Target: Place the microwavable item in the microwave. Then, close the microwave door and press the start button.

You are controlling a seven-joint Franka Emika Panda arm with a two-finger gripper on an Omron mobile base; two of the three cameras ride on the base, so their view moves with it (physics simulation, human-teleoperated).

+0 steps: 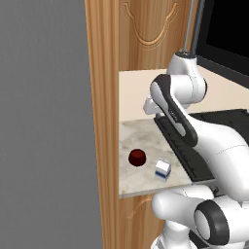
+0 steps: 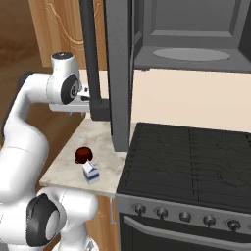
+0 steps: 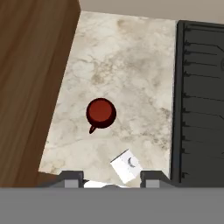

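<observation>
Mug (image 3: 101, 113) on the marble counter (image 3: 131, 65), beside the milk carton (image 3: 126, 166), with my pincer (image 3: 111, 178) hovering high above it, partly open and empty.

It looked small, rigid and light, probably smooth-sided; I judged the rim the best place to pinch, with its small side nub clear of my fingers. My arm was folded, hand pointing straight down over the counter, below the open microwave (image 2: 188, 44).

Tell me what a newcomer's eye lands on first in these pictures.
First the small dark red mug on the marble counter, with a white-and-blue milk carton just beside it toward the counter's front edge. Next, the microwave above, its door swung wide open over the black stove.
</observation>
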